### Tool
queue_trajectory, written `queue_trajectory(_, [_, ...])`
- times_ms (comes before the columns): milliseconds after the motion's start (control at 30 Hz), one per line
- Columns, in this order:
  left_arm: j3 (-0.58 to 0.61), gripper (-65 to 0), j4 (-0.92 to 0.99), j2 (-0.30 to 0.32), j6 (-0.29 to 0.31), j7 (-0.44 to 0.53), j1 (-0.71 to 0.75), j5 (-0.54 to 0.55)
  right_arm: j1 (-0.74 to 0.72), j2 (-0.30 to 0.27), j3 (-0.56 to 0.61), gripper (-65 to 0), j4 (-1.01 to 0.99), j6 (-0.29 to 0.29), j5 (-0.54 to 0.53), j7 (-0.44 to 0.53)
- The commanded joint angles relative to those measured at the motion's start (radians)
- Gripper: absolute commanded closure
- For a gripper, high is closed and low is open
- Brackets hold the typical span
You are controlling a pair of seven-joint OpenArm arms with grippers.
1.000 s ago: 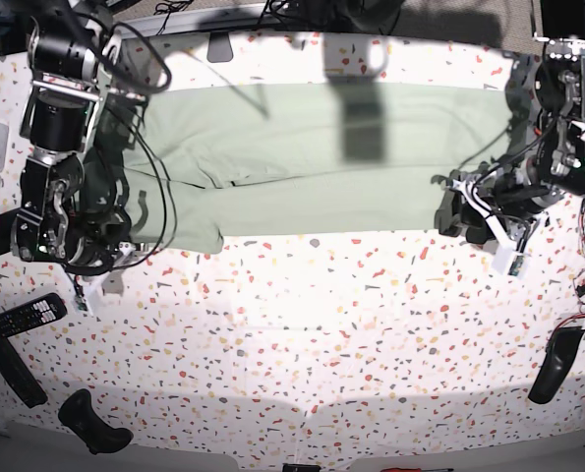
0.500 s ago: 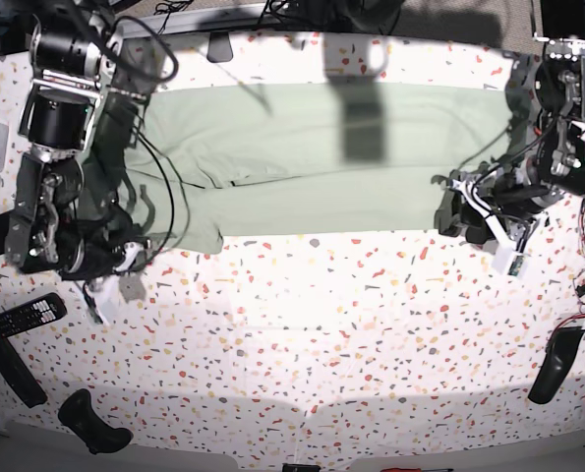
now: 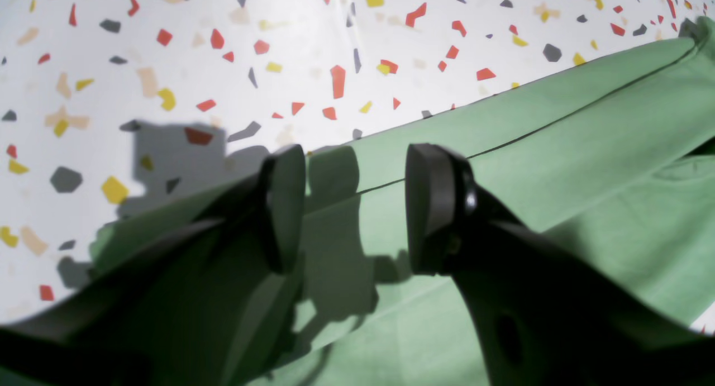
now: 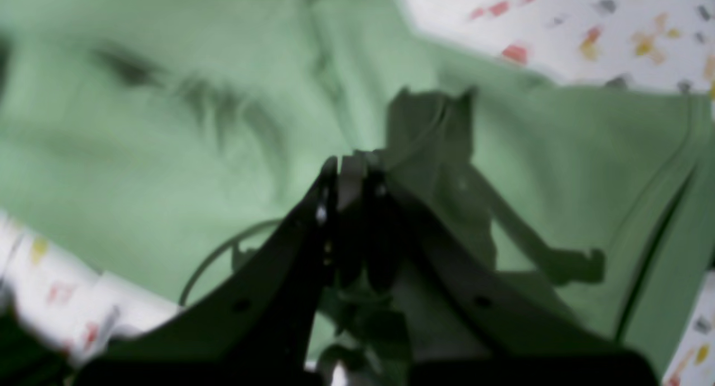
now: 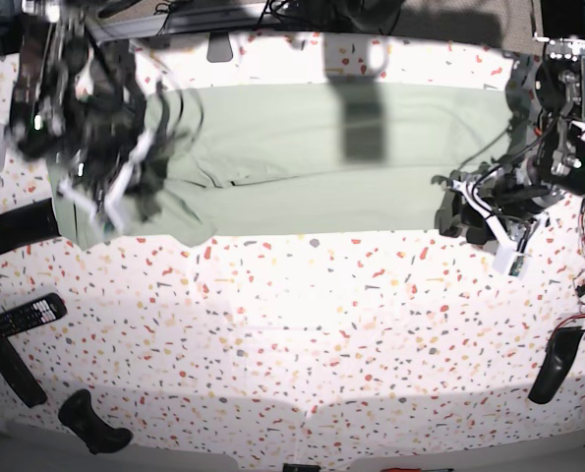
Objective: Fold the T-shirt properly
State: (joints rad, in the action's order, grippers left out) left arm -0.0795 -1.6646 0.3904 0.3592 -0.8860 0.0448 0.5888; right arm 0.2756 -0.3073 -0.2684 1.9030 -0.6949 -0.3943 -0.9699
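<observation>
speckled table (image 5: 302,324), t-shirt (image 5: 321,147) spread; right gripper (image 4: 352,168) pinched closed on the cloth; left gripper (image 3: 354,207) parted over hem; could snag cloth.

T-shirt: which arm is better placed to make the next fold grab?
Probably left. The left end effector hangs open straddling the T-shirt hem at its end. The right end effector is shut on the fabric, holding it up.
</observation>
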Motion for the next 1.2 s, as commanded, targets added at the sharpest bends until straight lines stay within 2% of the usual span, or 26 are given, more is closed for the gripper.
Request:
queue_trajectory(0, [-0.006,-26.7,-0.018,0.011,0.001,0.024,-0.017,0.014,0.028,-0.011,-0.005,0.0,0.053,-0.003,-0.01,0.023])
queue_trajectory(167, [-0.006,-26.7,-0.018,0.011,0.001,0.024,-0.017,0.014,0.191,-0.012,-0.006,0.0,0.15,-0.003,0.003,0.028])
queue_trajectory(267, [-0.006,-26.7,-0.018,0.011,0.001,0.024,-0.017,0.014,0.249,-0.013,-0.006,0.0,0.151,-0.003,0.069,0.028])
queue_trajectory(400, [-0.006,-26.7,-0.018,0.011,0.001,0.024,-0.017,0.014,0.305,-0.04,-0.007,0.0,0.151,-0.003,0.158,0.028])
queue_trajectory(567, [-0.006,-26.7,-0.018,0.011,0.001,0.023,-0.017,0.01,0.311,-0.082,-0.008,0.0,0.151,-0.003,0.161,0.02])
queue_trajectory(767, [-0.006,-26.7,-0.018,0.011,0.0,0.02,-0.016,-0.116,0.302,-0.089,-0.066,0.0,0.151,0.105,0.236,0.053])
queue_trajectory(1000, [-0.006,-26.7,-0.018,0.011,0.0,0.024,-0.016,-0.128,0.27,-0.088,-0.112,0.0,0.151,0.192,0.234,0.073])
queue_trajectory(1167, [-0.006,-26.7,-0.018,0.011,0.0,0.024,-0.017,-0.148,0.239,-0.088,-0.112,0.0,0.151,0.217,0.171,0.063])
